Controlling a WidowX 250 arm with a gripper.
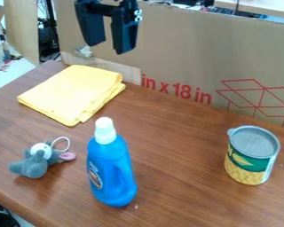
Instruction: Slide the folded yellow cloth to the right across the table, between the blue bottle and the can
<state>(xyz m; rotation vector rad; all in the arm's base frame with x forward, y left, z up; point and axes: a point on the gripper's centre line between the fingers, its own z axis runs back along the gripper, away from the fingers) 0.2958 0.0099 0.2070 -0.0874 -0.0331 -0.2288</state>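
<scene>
Beyond the blue bottle [112,170], up at the top of the view, the black gripper [108,48] hangs with its two fingers apart and nothing between them. Nearest to it is the folded yellow cloth [73,93], flat on the brown table [180,137], behind the bottle and toward the left. The bottle itself stands upright with its white cap on. Just left of the bottle lies a small grey plush toy [34,164] with a pale loop. Well apart to the bottle's right stands a green and yellow can [251,162] with a grey lid. Farther back than the bottle, cardboard [174,48] rises behind the table.
</scene>
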